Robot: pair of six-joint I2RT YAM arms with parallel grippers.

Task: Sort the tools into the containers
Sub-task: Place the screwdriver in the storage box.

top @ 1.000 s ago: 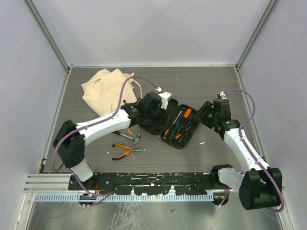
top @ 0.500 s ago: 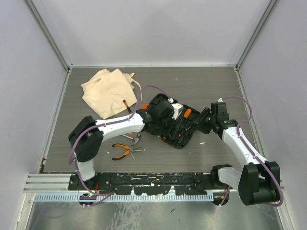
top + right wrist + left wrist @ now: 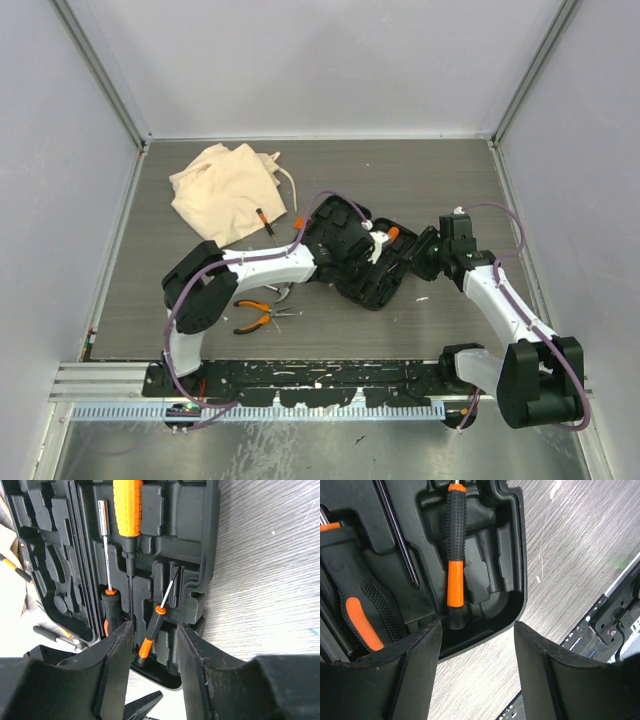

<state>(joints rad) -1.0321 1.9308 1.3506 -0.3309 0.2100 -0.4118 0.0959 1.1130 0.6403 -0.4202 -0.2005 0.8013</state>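
Just beyond right gripper [image 3: 154, 626], slim screwdriver [image 3: 156, 617]

No readable lettering, brand, number or sign on the tool case [image 3: 495, 555], the screwdrivers [image 3: 151, 630] or the cloth bag [image 3: 218, 190]

The grey wood-grain table [image 3: 400, 180] is carrying everything; a beige bag [image 3: 220, 190] is lying crumpled at its far left; an open black case [image 3: 380, 285] is sitting near the middle; orange-handled pliers [image 3: 255, 313] are lying towards the near left, a hammer [image 3: 280, 291] just beyond them; a small screwdriver [image 3: 262, 220] is resting at the bag's near edge.
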